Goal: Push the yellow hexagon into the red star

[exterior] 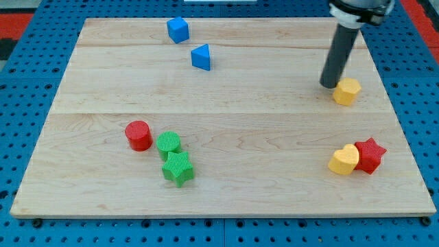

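Observation:
The yellow hexagon (348, 90) lies near the view's right edge of the wooden board, in its upper half. My tip (328, 85) stands just to the left of it, touching or almost touching its upper-left side. The red star (370, 155) lies lower down at the view's right. A yellow heart-shaped block (343, 160) rests against the star's left side.
A blue cube (178, 29) and a blue triangle (201, 56) lie at the top middle. A red cylinder (138, 135), a green cylinder (169, 143) and a green star (178, 169) cluster at the lower left. The board's right edge (405, 137) runs close to the star.

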Robot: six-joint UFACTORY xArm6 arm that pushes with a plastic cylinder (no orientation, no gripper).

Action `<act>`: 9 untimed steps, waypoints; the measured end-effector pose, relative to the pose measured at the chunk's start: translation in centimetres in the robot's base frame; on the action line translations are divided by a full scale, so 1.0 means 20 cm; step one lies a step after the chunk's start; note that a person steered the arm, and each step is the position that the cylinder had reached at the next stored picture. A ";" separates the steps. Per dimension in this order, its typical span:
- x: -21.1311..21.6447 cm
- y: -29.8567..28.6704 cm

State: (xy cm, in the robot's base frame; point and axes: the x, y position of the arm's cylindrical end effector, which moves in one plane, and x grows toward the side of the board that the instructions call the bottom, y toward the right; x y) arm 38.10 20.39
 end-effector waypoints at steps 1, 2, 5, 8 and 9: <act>0.00 0.13; 0.00 0.24; 0.21 0.24; 0.21 0.11; 0.21 0.08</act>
State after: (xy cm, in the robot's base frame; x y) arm 42.36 21.97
